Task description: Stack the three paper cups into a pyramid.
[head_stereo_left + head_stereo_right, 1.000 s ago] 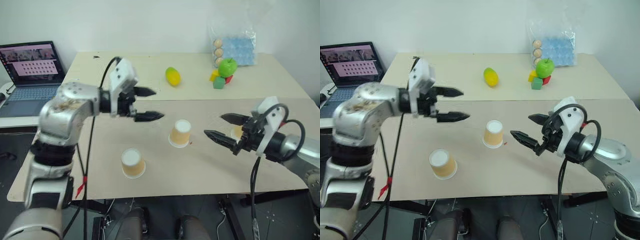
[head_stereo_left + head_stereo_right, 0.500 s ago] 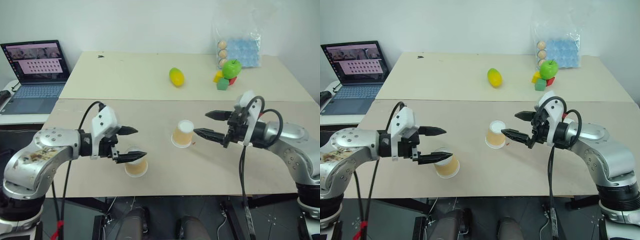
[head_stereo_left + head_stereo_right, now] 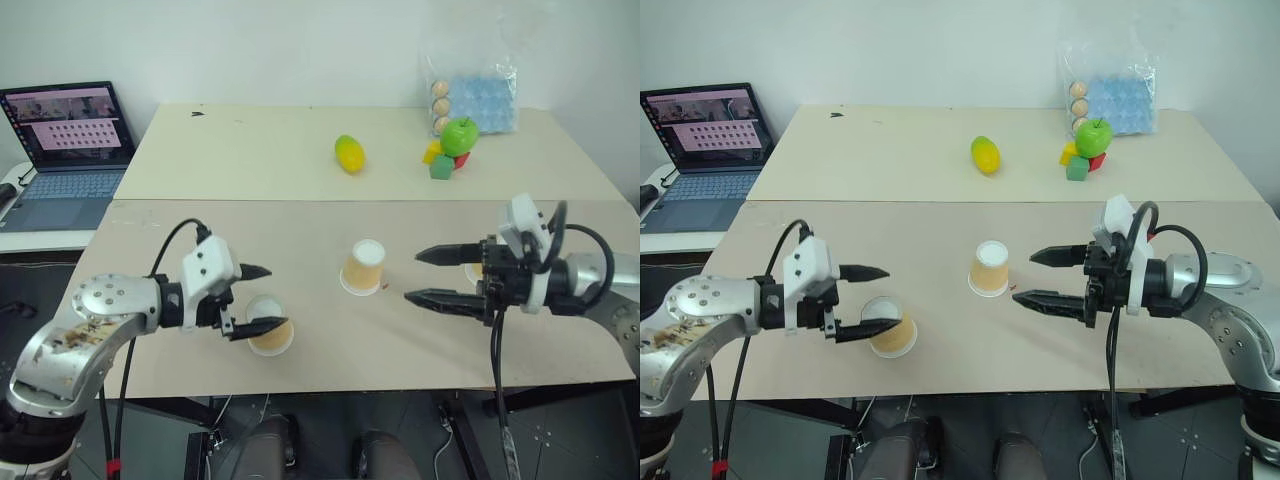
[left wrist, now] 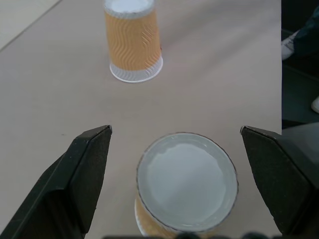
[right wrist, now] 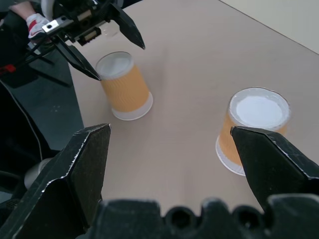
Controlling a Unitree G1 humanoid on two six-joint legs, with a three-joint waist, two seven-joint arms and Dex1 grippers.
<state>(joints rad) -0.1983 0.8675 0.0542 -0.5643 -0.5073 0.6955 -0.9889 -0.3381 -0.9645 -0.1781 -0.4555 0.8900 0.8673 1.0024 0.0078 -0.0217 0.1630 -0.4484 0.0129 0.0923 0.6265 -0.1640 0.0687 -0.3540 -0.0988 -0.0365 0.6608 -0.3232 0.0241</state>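
Note:
Two of the three paper cups stand upside down on the tan table [image 3: 330, 350], white bases up. One cup [image 3: 363, 267] is mid-table. The other cup [image 3: 268, 326] stands near the front left, and my left gripper [image 3: 275, 297] is open around its top, one finger on each side, not touching. In the left wrist view this cup [image 4: 185, 183] sits between the fingers [image 4: 89, 164]. My right gripper [image 3: 413, 277] is open and points left at the middle cup from a short way off. A tan patch of the third cup [image 3: 470, 271] peeks from behind it.
At the back of the table lie a yellow-green fruit [image 3: 347, 153], a green apple [image 3: 458, 134] on coloured blocks [image 3: 438, 166], and a plastic bag with eggs [image 3: 475, 88]. A laptop [image 3: 68, 140] sits on a side desk at left. The table's front edge is close to the left cup.
My left gripper has come down and toward the front from mid-air to straddle the front-left cup. The right gripper has swung round to point left toward the middle cup. Both stayed open.

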